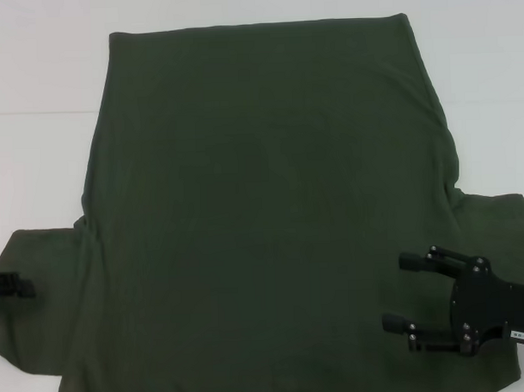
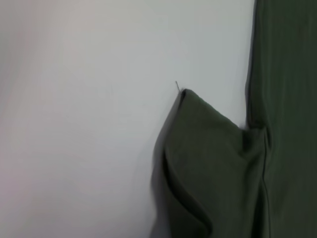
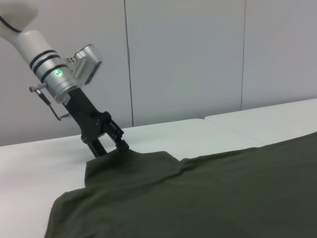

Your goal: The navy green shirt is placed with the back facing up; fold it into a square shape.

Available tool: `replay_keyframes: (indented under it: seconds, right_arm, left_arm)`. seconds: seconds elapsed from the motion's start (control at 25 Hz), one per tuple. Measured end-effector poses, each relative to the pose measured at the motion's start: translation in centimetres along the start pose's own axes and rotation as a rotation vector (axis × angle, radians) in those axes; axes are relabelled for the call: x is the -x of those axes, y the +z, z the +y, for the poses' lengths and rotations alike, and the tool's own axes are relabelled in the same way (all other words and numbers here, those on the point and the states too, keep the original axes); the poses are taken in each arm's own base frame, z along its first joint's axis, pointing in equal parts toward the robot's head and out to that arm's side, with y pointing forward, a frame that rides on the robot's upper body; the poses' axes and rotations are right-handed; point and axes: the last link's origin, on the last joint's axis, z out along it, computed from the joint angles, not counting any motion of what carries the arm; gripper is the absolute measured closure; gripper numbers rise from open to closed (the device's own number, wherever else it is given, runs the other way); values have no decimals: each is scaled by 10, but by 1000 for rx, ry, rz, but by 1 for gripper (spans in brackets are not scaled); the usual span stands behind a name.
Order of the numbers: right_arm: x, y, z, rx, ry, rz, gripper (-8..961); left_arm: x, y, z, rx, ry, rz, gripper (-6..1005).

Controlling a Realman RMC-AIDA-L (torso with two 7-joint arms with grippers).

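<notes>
2 black fingers of the right gripper stand clearly apart, spread open, and between them only the cloth below is seen; they grip nothing. This gripper is over the near right part of the navy green shirt, close to the right sleeve, with its fingers pointing toward the middle of the garment. Whether the fingertips touch the cloth cannot be told. The left gripper is at the outer edge of the left sleeve. In the right wrist view its fingers come down onto the edge of this sleeve, and the cloth there rises a little to meet them, but they are still open and do not yet pinch the sleeve edge. In the head view only a small black part of this gripper shows at the left border of the frame. In the left wrist view the sleeve edge is lifted and curled into a soft fold, while the rest of the sleeve lies flat. The shirt lies spread on the white table, with its straight hem on the far side and both sleeves on the near side. It covers most of the table in front of the robot.
</notes>
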Motion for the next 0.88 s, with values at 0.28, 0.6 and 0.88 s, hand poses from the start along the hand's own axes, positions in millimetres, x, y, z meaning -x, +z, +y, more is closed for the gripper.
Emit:
replay_keyframes:
  seconds: [0.28, 0.6, 0.88]
  right_arm:
    - [1, -1, -1, -3, -1, -5, 38]
    - [3, -1, 0, 5, -1, -18, 38]
    - [3, -1, 1, 7, -1, -20, 38]
  left_arm:
    - [0, 2, 0, -23, 45, -12, 299]
    - [-1, 3, -2, -38, 49, -1, 611]
    - [0, 4, -3, -49, 57, -8, 808]
